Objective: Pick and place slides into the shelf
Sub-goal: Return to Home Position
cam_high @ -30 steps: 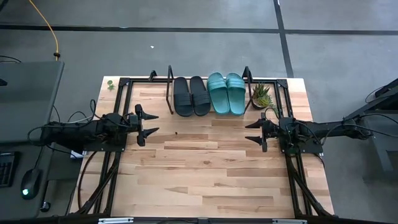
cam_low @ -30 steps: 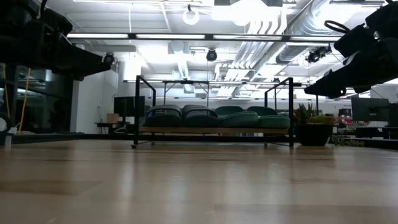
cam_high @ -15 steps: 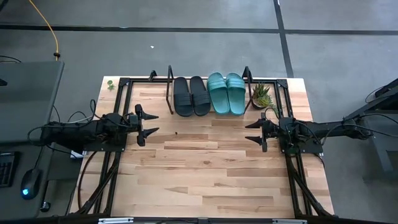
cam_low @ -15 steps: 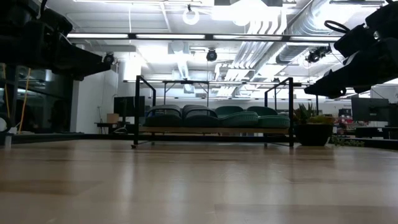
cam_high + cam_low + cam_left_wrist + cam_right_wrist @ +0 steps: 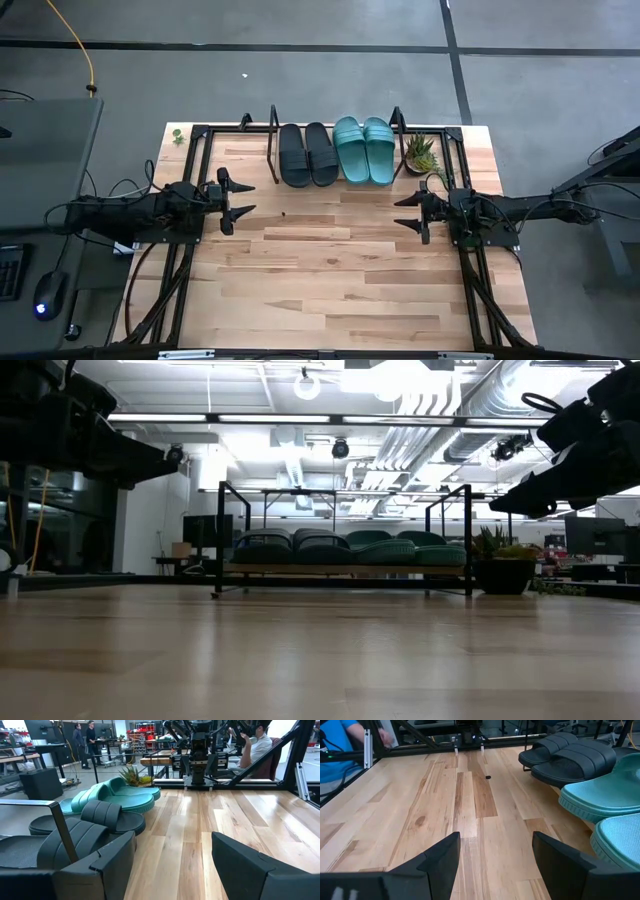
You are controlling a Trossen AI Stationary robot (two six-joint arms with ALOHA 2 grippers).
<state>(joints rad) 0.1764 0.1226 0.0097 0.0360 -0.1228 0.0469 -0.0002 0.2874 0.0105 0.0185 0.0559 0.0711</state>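
Observation:
Two black slides [image 5: 307, 154] and two teal green slides [image 5: 363, 150] lie side by side, soles down, on the shelf [image 5: 272, 146] at the table's far edge. They also show in the low view [image 5: 340, 547], the left wrist view [image 5: 107, 810] and the right wrist view [image 5: 580, 765]. My left gripper [image 5: 236, 200] is open and empty at the table's left side. My right gripper [image 5: 408, 213] is open and empty at the table's right side. Both hover above the tabletop, away from the shelf.
A small potted plant [image 5: 421, 154] stands right of the shelf at the far right. A small dark speck [image 5: 285, 213] lies on the wood near the table's middle. Black frame rails [image 5: 180, 270] run along both sides. A person [image 5: 255, 745] sits beyond the table.

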